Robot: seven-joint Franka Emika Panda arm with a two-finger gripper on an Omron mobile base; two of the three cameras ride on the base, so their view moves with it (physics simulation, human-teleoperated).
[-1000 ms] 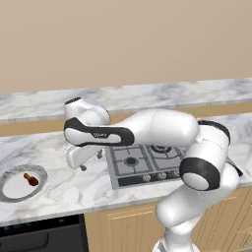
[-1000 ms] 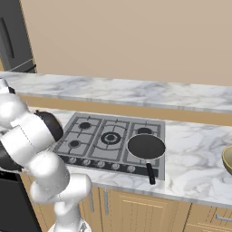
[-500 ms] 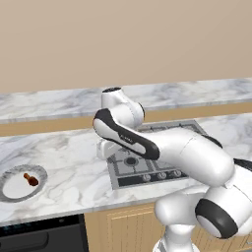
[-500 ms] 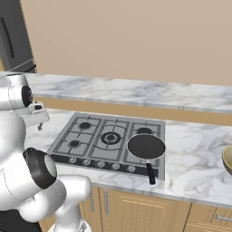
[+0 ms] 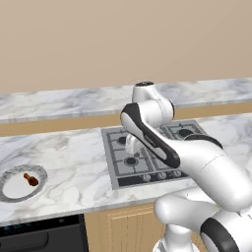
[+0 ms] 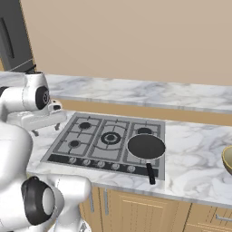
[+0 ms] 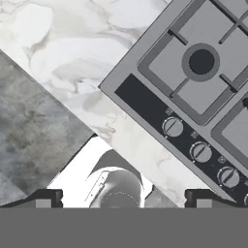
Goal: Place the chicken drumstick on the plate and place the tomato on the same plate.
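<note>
Arm over the hob's left edge, drumstick on the plate at far left.

In the hand view the gripper [image 7: 123, 198] has its tips spread wide at the bottom edge, empty, above marble counter [image 7: 63, 58] beside the hob [image 7: 193, 82]. In the left base view's lower left, the drumstick [image 5: 31, 179] lies on the plate [image 5: 10, 173]. In the right base view a pan [image 6: 145, 147] sits right of centre on the hob.

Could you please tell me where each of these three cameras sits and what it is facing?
Left base view: behind-left, facing the counter; plate holding the chicken drumstick, white arm.
Right base view: behind-right, facing hob and frying pan; arm at left.
Hand view: looks down at the hob's knobs; open gripper.
All share the hob.
</note>
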